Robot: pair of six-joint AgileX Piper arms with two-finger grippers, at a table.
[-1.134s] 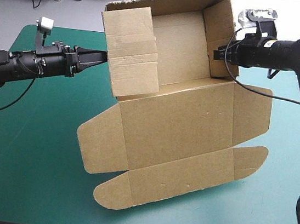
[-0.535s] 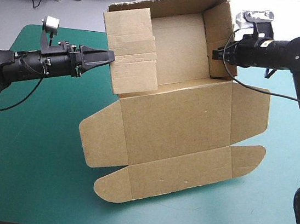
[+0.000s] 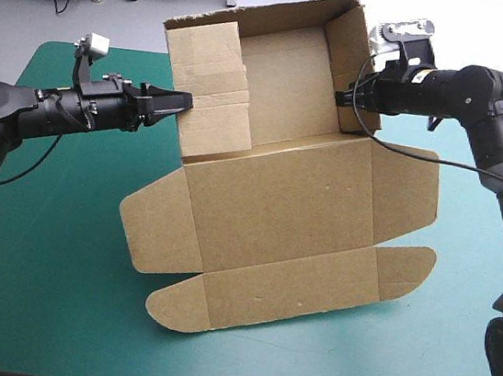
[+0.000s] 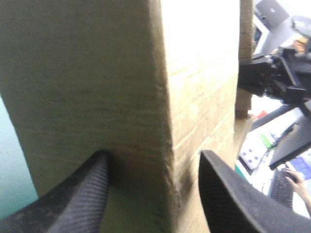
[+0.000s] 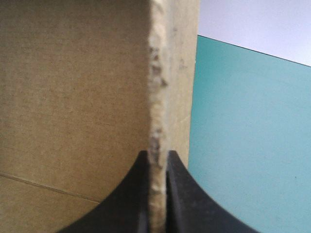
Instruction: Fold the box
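The brown box (image 3: 287, 202) lies on the teal-green cover with its far walls raised and its lid flat toward the front. My left gripper (image 3: 181, 103) is at the left wall. In the left wrist view the gripper (image 4: 153, 154) is open, its black fingers (image 4: 82, 194) straddling the folded edge of that wall (image 4: 97, 73). My right gripper (image 3: 342, 98) holds the right wall from outside. In its own view the gripper (image 5: 156, 153) is shut on the board's ragged edge (image 5: 155, 73). The right gripper (image 4: 262, 77) also shows beyond the box in the left wrist view.
The lid's side flaps (image 3: 408, 269) and rounded front flap (image 3: 179, 313) lie spread on the cover. Bare teal-green cover (image 3: 58, 246) lies in front of and left of the box, and beside the right wall (image 5: 243, 121).
The whole box has shifted to the left and slightly away. My right gripper moved left with it, and the left wall now stands more upright.
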